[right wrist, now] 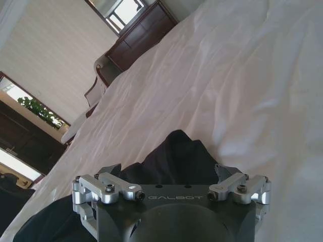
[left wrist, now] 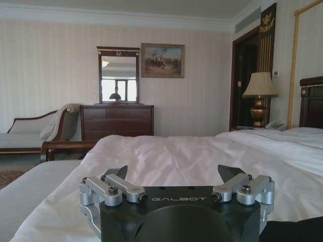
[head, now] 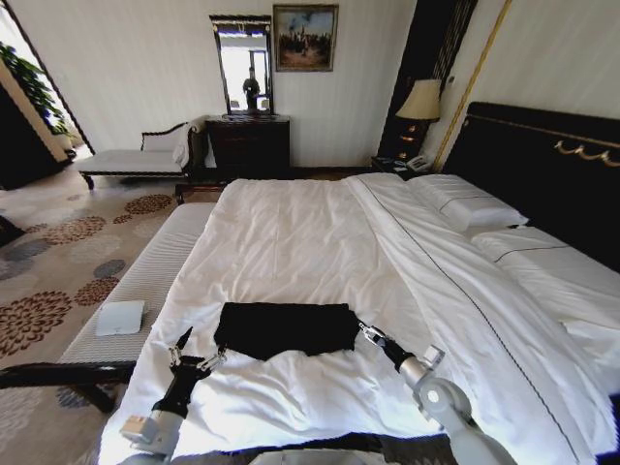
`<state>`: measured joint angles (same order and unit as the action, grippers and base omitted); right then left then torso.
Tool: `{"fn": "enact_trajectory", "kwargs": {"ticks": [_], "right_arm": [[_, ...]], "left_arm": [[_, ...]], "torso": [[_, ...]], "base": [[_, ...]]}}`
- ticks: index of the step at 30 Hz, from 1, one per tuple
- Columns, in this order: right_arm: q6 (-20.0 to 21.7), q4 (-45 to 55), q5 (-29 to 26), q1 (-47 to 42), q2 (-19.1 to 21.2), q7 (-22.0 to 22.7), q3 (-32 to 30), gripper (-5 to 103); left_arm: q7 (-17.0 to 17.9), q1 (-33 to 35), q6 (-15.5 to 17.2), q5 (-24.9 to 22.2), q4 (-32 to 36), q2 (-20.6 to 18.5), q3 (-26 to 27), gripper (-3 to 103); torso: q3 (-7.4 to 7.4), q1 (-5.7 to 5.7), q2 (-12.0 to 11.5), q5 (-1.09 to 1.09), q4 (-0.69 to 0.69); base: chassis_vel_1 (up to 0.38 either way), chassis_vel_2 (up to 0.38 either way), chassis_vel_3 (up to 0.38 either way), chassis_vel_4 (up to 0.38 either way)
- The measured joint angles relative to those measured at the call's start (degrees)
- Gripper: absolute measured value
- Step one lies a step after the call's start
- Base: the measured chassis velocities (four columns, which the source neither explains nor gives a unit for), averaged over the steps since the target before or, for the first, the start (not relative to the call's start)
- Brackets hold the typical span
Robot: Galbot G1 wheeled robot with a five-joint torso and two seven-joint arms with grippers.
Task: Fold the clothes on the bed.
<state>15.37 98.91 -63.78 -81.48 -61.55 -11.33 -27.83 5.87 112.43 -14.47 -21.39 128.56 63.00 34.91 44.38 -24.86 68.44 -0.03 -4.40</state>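
The clothes (head: 286, 327) are a black garment lying as a flat, roughly rectangular bundle on the near part of the bed (head: 310, 232), which has white sheets. My left gripper (head: 199, 349) hovers open just off the bundle's left corner, apart from the cloth. In the left wrist view this gripper (left wrist: 175, 174) has its fingers spread over bare sheet, with black cloth (left wrist: 298, 231) at the edge. My right gripper (head: 366, 331) is at the bundle's right edge. In the right wrist view it (right wrist: 169, 171) stands open with the black cloth (right wrist: 176, 156) lying between and ahead of its fingers.
A pale ribbed bench (head: 145, 281) runs along the bed's left side with a white flat object (head: 120, 318) on it. Pillows (head: 465, 203) and the dark headboard (head: 542, 165) are at the right. A chaise (head: 136, 160) and a dresser (head: 248, 145) stand by the far wall.
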Motion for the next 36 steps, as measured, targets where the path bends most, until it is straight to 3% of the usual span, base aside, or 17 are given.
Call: {"fn": "enact_trajectory", "kwargs": {"ticks": [18, 27, 36], "right_arm": [[-0.7, -7.9, 4.0, 5.0, -1.5, 0.3, 4.5, 100], [-1.7, -11.6, 6.7, 7.1, 0.6, -2.2, 6.3, 100], [-1.2, -13.4, 7.2, 11.7, 2.9, -3.8, 12.0, 103]], "left_arm": [[0.8, 0.5, 0.6, 1.4, 0.3, 0.2, -0.3, 100], [0.8, 0.4, 0.7, 1.4, 0.2, 0.1, -0.3, 100], [0.7, 0.4, 0.7, 1.4, 0.2, 0.1, -0.3, 100]], "torso": [[0.00, 0.00, 0.0, -0.02, 0.00], [0.00, 0.00, 0.0, -0.02, -0.01], [0.00, 0.00, 0.0, -0.01, 0.00]], "base": [[0.000, 0.000, 0.000, 0.000], [0.000, 0.000, 0.000, 0.000], [0.000, 0.000, 0.000, 0.000]]}}
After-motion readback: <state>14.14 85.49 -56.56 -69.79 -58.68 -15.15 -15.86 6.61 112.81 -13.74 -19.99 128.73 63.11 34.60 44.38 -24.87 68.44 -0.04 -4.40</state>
